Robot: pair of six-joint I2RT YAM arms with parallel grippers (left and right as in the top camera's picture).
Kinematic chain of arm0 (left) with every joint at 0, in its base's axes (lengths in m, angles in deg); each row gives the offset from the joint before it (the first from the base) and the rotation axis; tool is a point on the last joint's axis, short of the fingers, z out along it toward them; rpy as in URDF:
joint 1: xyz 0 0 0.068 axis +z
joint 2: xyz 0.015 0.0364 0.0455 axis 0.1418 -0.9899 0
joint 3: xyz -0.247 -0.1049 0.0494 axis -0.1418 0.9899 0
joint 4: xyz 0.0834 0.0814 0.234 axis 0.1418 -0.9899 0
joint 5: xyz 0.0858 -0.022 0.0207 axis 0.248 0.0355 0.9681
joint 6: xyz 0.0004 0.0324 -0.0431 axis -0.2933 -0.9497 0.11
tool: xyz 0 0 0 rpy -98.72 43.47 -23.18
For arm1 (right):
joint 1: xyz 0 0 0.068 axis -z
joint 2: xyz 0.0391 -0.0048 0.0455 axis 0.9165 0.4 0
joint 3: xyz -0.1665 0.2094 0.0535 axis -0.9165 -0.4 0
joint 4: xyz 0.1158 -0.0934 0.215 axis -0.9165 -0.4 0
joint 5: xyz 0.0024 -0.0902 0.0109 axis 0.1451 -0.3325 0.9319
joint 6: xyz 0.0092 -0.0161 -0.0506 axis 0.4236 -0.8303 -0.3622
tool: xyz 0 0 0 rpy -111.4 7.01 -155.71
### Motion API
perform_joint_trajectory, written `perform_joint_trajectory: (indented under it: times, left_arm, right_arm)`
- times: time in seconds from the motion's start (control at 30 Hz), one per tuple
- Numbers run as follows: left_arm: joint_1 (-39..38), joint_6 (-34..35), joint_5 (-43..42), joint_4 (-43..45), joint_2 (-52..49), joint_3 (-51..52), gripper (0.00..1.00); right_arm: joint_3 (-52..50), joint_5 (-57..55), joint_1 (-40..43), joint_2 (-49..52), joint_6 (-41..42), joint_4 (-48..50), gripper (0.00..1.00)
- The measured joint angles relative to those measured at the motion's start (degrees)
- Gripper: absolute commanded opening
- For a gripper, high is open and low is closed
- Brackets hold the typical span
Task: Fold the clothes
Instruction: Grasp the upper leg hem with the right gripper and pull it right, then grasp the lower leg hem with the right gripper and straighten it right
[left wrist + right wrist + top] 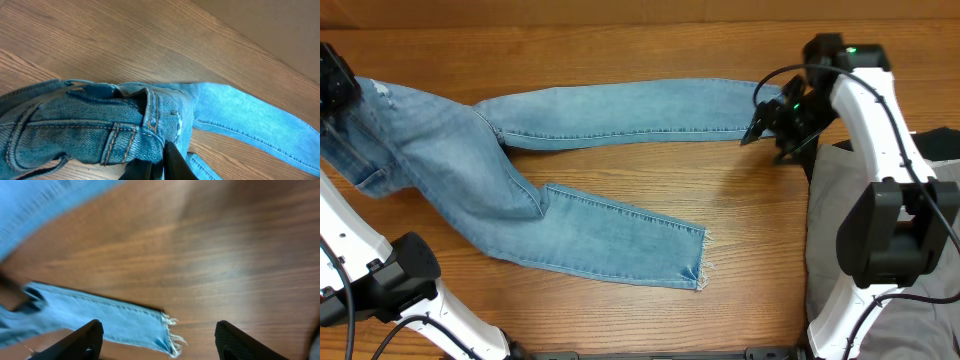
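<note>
Overhead faces down; wrist views share jeans (520, 190).

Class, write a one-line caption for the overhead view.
Jeans spread on a wooden table, left gripper at the waist, right gripper open by one hem.

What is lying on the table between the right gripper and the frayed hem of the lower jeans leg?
Nothing: the overhead view shows only bare table between the right gripper and the jeans hem.
</note>
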Motion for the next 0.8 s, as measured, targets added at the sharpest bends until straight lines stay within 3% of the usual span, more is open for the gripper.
perform_joint_trajectory:
  times: [0.4,0.47,0.57,0.8]
  left_arm:
    - [0.0,0.0,0.0,0.0,0.0,0.0,0.09]
    - [0.0,0.0,0.0,0.0,0.0,0.0,0.09]
    - [0.0,0.0,0.0,0.0,0.0,0.0,0.10]
    - [0.0,0.0,0.0,0.0,0.0,0.0,0.11]
  right_arm:
    - [-11.5,-2.1,-15.2,-1.5,2.3,2.1,0.70]
    - [-15.1,-3.1,-18.6,-4.3,4.0,3.9,0.74]
    - [-22.1,-4.9,-23.4,-9.9,6.9,8.9,0.83]
    - [-38.8,-5.5,-25.9,-14.8,10.9,24.4,0.82]
